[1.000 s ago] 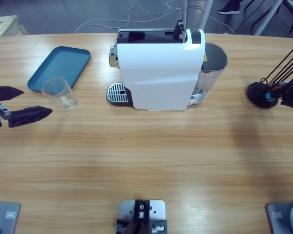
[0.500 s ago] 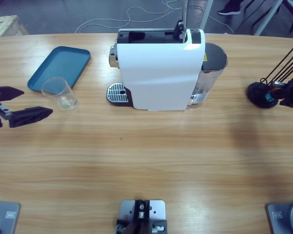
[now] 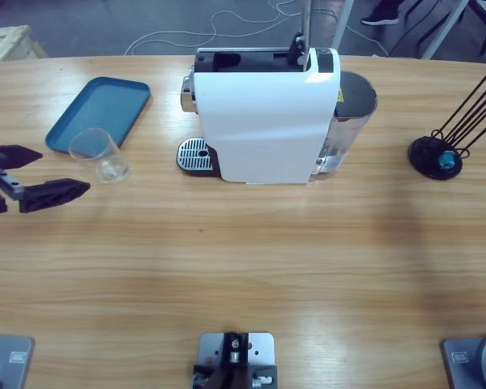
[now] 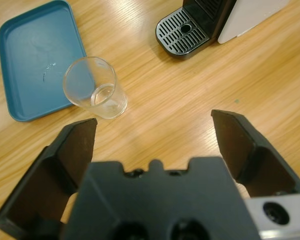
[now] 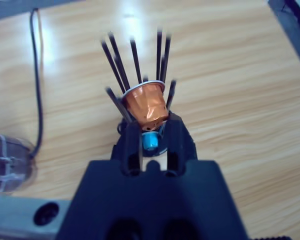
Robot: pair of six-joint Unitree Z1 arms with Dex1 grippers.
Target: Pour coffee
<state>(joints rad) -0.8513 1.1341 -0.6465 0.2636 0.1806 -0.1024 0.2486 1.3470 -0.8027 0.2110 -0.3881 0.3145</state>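
A small clear glass tumbler (image 3: pixel 99 154) stands on the table beside the blue tray (image 3: pixel 105 101); it looks empty, and the coffee is out of view. My left gripper (image 3: pixel 65 170) hovers open just left of the tumbler (image 4: pixel 95 87), with nothing between its jaws (image 4: pixel 155 125). Right of the tumbler is the white coffee machine (image 3: pixel 267 121), its drip grate (image 3: pixel 196 154) bare. In the right wrist view my right gripper (image 5: pixel 154 125) is shut on a copper coffee capsule (image 5: pixel 146 104), held above the black rod capsule holder (image 3: pixel 437 156). The right gripper does not show in the high view.
A blue capsule (image 5: pixel 150 142) sits at the holder's base among the black rods. The machine's water tank (image 3: pixel 352 109) is on its right side. A dark cable (image 5: pixel 37 75) runs over the table near the holder. The blue tray (image 4: pixel 35 55) holds nothing.
The right arm has drawn back out of the high view's right edge, away from the capsule holder. The left gripper has crept slightly right toward the tumbler.
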